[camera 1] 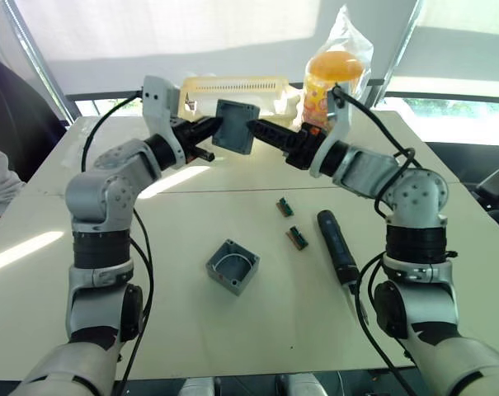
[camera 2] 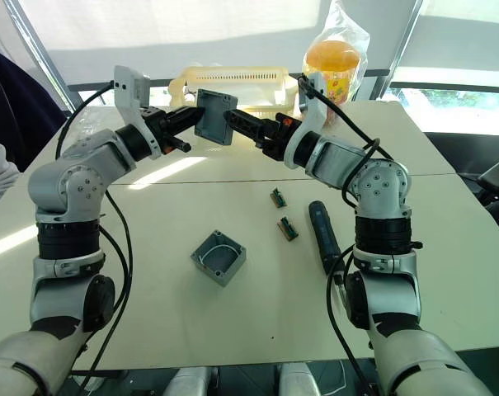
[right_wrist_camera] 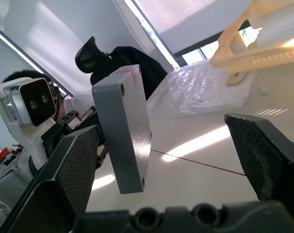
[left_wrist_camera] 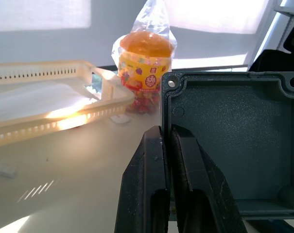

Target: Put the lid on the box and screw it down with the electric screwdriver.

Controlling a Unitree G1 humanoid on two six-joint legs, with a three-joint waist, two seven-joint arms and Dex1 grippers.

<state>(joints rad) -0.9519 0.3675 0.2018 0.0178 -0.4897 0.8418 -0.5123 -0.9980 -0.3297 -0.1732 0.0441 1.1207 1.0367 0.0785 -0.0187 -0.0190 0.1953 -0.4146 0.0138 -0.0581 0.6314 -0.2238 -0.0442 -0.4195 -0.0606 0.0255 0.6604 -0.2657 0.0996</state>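
- The left gripper [camera 1: 206, 132] is raised above the far part of the white table [camera 1: 233, 330], its two black fingers [left_wrist_camera: 156, 160] pinched on one wall of the grey lid [camera 1: 235, 126], which hangs in the air, tilted on edge
- The left wrist view looks into the lid's hollow side, with screw holes at its corners
- The right gripper [camera 1: 261, 129] is level with the lid on the opposite side, its fingers [right_wrist_camera: 71, 165] spread wide with the lid between them and untouched
- The grey box [camera 1: 233, 267] sits open side up on the table near the front, well apart from both grippers
- The electric screwdriver [camera 1: 337, 246] lies flat to the right of the box
- Two small green circuit boards [camera 1: 290, 221] lie between box and screwdriver
- A yellow slotted basket [camera 1: 233, 87] and a bagged orange snack cup [camera 1: 331, 78] stand at the far edge
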